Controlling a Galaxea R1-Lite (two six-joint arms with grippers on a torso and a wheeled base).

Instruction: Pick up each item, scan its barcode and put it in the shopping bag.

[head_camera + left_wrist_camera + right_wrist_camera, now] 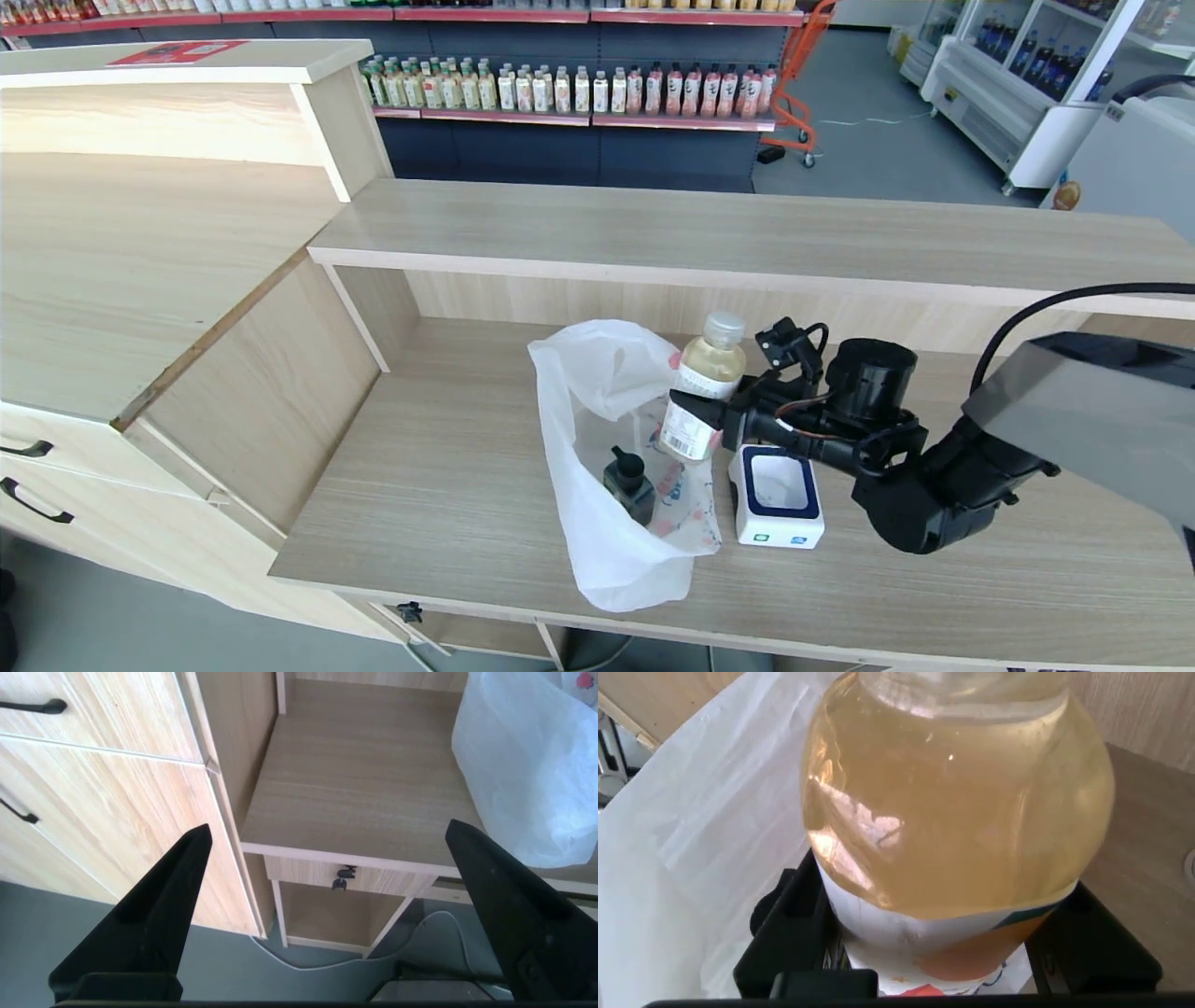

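A: Right claw?
B: Clamped on clear plastic bottle of pale yellow drink, upright, seemingly over white plastic shopping bag mouth, ready for dropping in. White blue-rimmed scanner box just beside bag.
A: Left claw?
B: Spread open, well apart from bag.

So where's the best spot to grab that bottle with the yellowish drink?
Probably around its straight labelled middle, coming from the side, as the right pincer holds the bottle now. It stands nearly upright, and its rounded shoulder and small cap would likely slip.
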